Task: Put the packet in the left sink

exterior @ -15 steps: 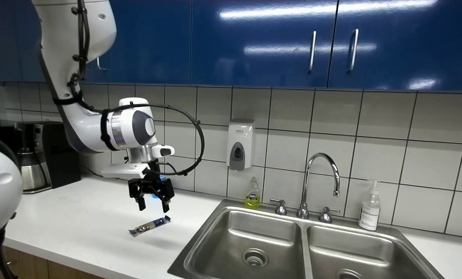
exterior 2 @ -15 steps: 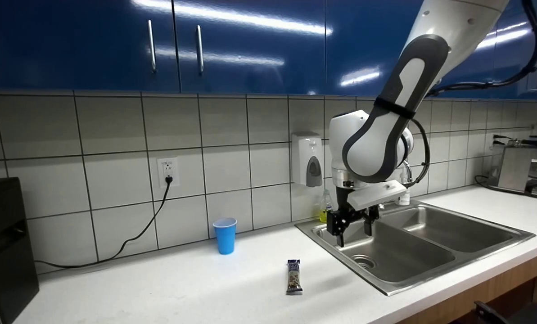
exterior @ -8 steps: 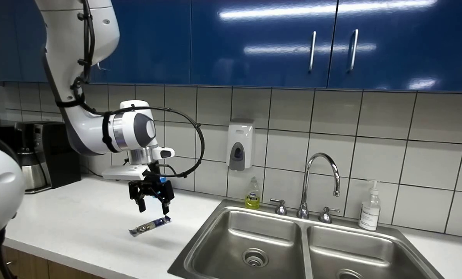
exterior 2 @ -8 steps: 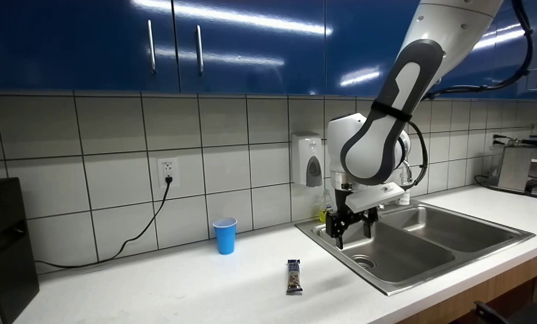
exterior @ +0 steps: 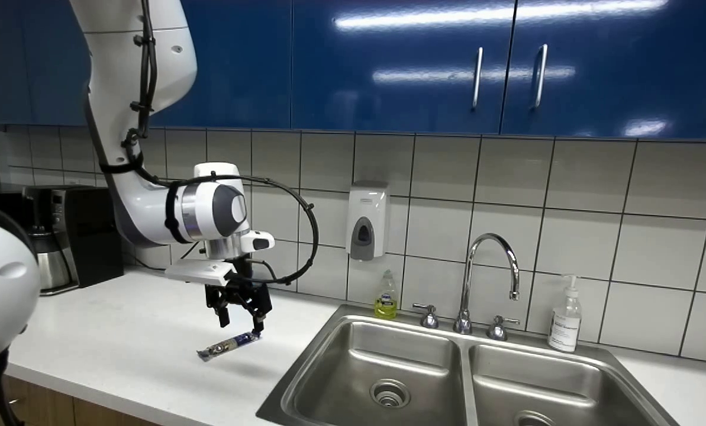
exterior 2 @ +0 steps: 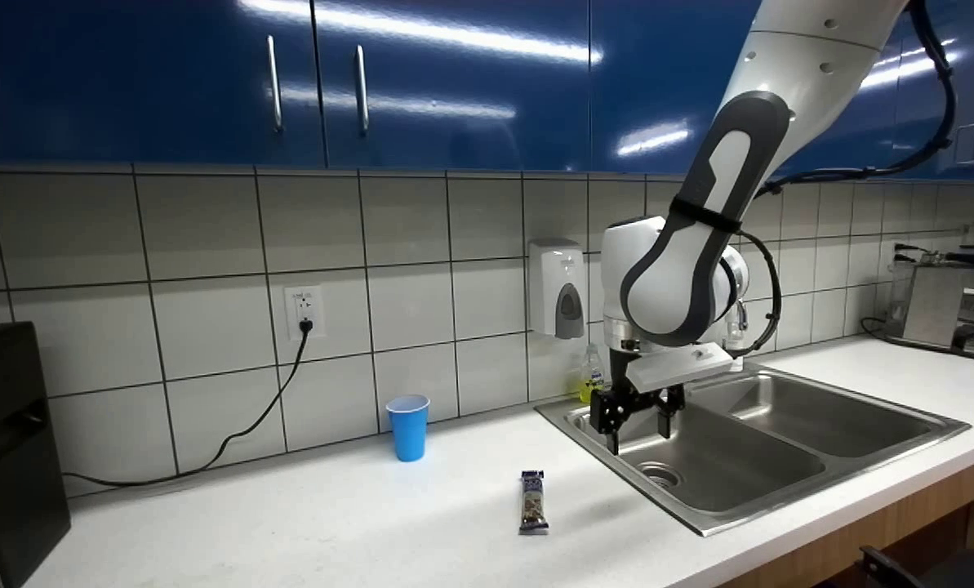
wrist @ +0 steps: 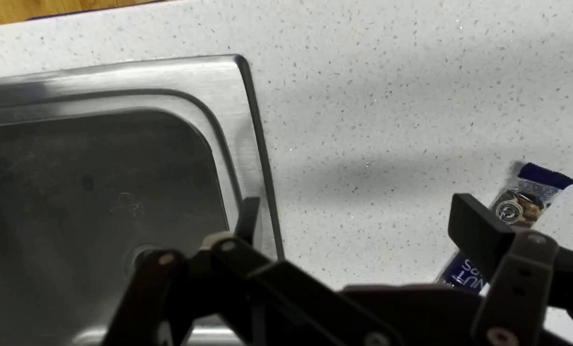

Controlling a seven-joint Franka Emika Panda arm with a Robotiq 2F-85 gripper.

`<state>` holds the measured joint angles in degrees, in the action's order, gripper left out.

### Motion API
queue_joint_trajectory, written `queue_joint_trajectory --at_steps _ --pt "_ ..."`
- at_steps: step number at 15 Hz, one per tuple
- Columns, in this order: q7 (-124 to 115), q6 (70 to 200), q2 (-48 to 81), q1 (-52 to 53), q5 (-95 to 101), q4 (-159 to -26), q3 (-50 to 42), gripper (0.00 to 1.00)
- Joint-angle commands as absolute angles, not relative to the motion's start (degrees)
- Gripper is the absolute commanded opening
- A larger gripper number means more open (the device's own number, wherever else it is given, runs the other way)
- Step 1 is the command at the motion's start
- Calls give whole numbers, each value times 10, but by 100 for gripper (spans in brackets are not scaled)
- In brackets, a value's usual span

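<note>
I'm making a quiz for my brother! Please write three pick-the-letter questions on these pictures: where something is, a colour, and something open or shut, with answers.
1. Where is the packet, going by the left sink?
A inside it
B on the counter beside it
C over its drain

2. What colour is the cup?
A yellow
B red
C blue

3. How is the gripper?
A open
B shut on the packet
C shut on the cup

Answers:
1 B: it lies there in both exterior views.
2 C: an exterior view shows its blue outside.
3 A: the wrist view shows its fingers wide apart.
</note>
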<state>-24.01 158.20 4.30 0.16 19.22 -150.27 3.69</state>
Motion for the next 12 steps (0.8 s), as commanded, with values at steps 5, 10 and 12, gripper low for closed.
queue_joint_trajectory --at_steps 5,10,12 --pt "-227 1616 141 54 152 -1431 19 100" --pt "-231 1598 199 97 128 -1365 8 100" --pt "-240 1581 219 116 120 -1336 -1 100"
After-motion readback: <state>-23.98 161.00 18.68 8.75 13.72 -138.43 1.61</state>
